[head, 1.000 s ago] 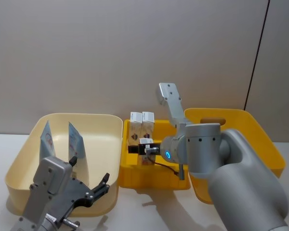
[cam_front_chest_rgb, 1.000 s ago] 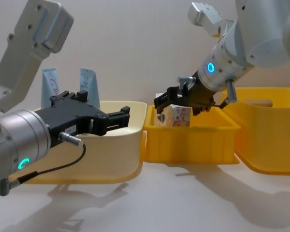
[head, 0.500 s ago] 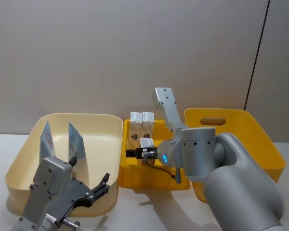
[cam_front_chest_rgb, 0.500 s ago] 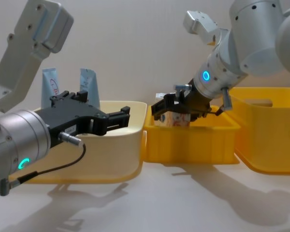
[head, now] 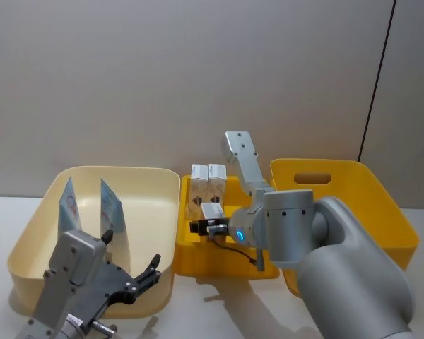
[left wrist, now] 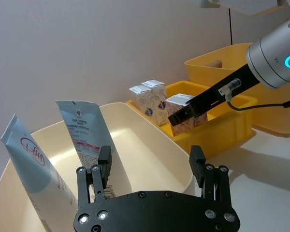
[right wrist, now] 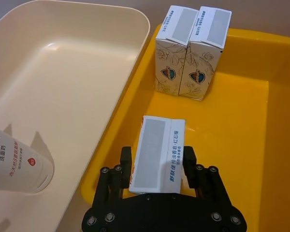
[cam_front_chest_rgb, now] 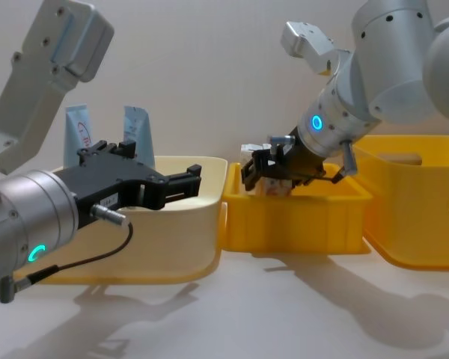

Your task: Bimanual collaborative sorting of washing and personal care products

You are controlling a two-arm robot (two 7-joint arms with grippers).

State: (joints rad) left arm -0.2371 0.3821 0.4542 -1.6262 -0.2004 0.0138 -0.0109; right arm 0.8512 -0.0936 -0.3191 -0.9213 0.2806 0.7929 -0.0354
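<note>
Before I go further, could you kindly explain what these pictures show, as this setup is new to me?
This is a two-armed robot. One picture comes from its head, looking down; one from its chest, looking across the table; one from each wrist. Three bins stand there: a cream bin holding two standing light-blue tubes, a small yellow bin with two upright cartons, and a large yellow bin. The right gripper is shut on a third carton, low inside the small yellow bin. The left gripper hangs open and empty near the cream bin.

Head camera high, looking down, chest camera low, side-on across table (cam_front_chest_rgb: 284, 318), wrist cameras close behind left gripper (left wrist: 151, 157) and right gripper (right wrist: 157, 154), all sharing small yellow bin (head: 205, 263).
</note>
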